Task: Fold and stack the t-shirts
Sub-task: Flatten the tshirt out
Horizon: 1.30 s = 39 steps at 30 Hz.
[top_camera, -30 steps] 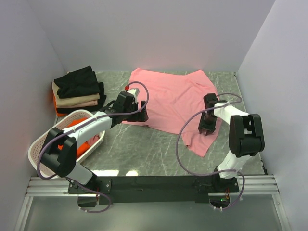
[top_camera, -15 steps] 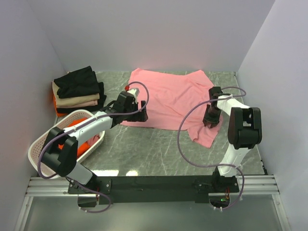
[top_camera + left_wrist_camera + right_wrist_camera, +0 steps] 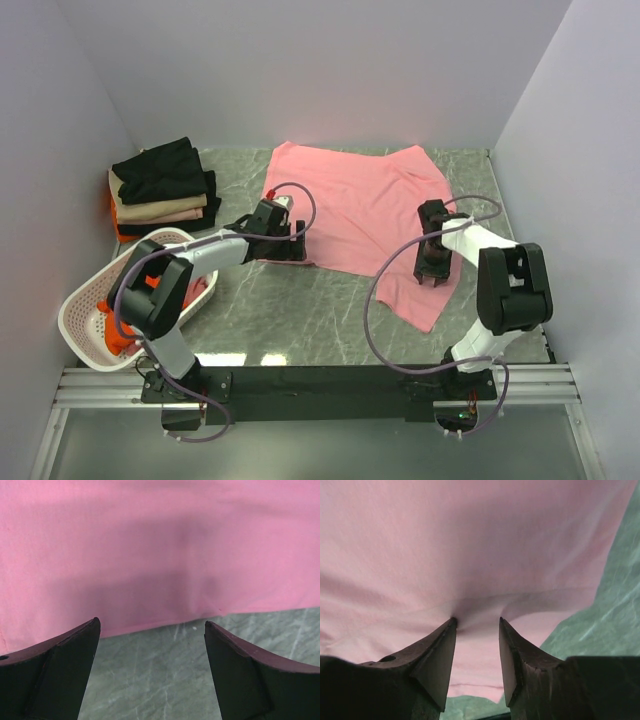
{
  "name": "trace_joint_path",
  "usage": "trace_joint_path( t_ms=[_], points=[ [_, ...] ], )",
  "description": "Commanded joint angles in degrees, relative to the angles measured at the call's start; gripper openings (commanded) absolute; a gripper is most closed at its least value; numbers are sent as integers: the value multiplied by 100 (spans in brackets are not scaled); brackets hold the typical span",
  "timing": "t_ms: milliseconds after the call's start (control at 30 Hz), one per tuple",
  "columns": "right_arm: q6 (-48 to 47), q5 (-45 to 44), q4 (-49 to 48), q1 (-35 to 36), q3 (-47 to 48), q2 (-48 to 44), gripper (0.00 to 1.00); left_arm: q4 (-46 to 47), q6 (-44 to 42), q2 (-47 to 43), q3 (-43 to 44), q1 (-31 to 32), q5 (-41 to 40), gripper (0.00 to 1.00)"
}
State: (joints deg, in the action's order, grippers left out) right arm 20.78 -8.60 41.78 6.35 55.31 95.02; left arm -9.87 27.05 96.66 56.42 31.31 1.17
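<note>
Cloth of the light pink t-shirt (image 3: pixel 355 205) lies spread and mostly flat on the table (image 3: pixel 300 310), reaching from under the right gripper (image 3: pixel 476 621) across to the left gripper (image 3: pixel 152 625). The right gripper's jaws are narrowed to a slim gap and pressed down into the shirt near its right side. Wrinkles draw in to a pucker between the tips, which the jaws have not closed on. The left gripper's jaws stand wide apart, low over the shirt's near hem, with nothing gripped between them. The main risk, as I judge it, is uneven handling: only 1 of the 2 grippers presses on cloth, and neither grips it, so a pull by the right one would drag the shirt askew and bunch it. A pinch by the right one could be shallow and may take only 1 layer or slip off. The left gripper, closing where it is, would stay above the hem, so it needs to go down first. To the left gripper's left sit a stack of folded shirts (image 3: pixel 160 190) and a white basket (image 3: pixel 85 295) holding an orange-red shirt (image 3: pixel 112 325), both well apart from the pink one.
</note>
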Motion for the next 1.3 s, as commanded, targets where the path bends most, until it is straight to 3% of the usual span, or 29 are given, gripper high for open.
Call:
trace_joint_path(
  t_ms=[0, 267, 600, 733, 900, 1267],
  points=[
    [85, -220, 313, 59, -108, -308, 47, 328, -59, 142, -122, -37, -99, 91],
    [-56, 121, 603, 95, 1138, -705, 48, 310, 292, -103, -930, -37, -99, 91],
    [-153, 649, 191, 366, 2993, 964, 48, 100, 907, -1061, -1731, 15, -11, 91],
    [-135, 737, 76, 621, 3231, 1650, 47, -357, 846, -1579, -1215, 94, -99, 91],
    [-109, 728, -38, 850, 3005, 1888, 47, -481, 688, -1590, -519, 94, -372, 92],
    [-39, 843, -381, 1386, 1774, 1660, 47, -103, 363, 554, 1054, 24, -170, 91]
  ],
)
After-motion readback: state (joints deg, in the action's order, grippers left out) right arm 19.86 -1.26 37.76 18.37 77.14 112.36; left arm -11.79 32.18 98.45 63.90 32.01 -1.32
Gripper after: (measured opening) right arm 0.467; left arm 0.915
